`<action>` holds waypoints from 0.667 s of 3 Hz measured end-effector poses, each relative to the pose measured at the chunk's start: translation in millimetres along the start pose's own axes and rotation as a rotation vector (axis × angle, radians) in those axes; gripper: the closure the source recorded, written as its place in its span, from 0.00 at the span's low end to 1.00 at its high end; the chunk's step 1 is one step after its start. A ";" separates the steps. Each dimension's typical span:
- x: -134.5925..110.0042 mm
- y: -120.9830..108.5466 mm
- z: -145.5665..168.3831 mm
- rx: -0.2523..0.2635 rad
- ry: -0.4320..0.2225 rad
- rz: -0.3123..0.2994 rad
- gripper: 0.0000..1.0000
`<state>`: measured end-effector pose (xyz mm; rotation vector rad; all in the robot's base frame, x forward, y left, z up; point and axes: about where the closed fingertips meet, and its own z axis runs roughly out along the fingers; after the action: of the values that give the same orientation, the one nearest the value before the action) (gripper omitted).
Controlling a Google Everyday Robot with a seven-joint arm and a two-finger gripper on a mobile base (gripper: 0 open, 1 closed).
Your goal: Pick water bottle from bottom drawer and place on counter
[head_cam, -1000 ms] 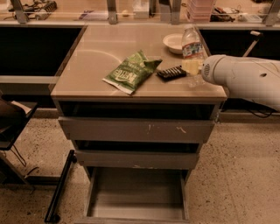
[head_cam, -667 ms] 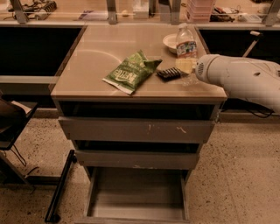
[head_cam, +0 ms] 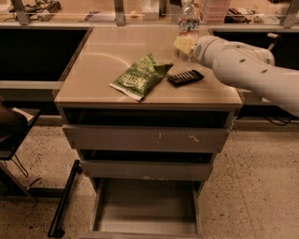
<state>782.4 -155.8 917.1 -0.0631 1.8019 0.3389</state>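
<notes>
The water bottle is a small clear bottle with a reddish-blue label, upright over the back right of the counter. My gripper, at the end of the white arm coming in from the right, is shut on the bottle's lower part. I cannot tell whether the bottle's base touches the counter. The bottom drawer is pulled out below and shows a bare grey floor.
A green chip bag and a black remote-like bar lie on the counter in front of the gripper. The two upper drawers are slightly open. A long shelf with metal posts runs behind. A chair and a black floor bar are at left.
The gripper has moved the bottle to the left and farther back over the counter. The chip bag, the black bar and the drawers have not moved.
</notes>
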 end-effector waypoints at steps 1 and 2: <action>-11.5 -9.3 23.2 0.032 -0.055 0.030 1.00; -2.9 -22.9 28.5 0.069 -0.068 0.098 1.00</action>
<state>815.0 -170.6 909.1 0.0846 1.7513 0.3441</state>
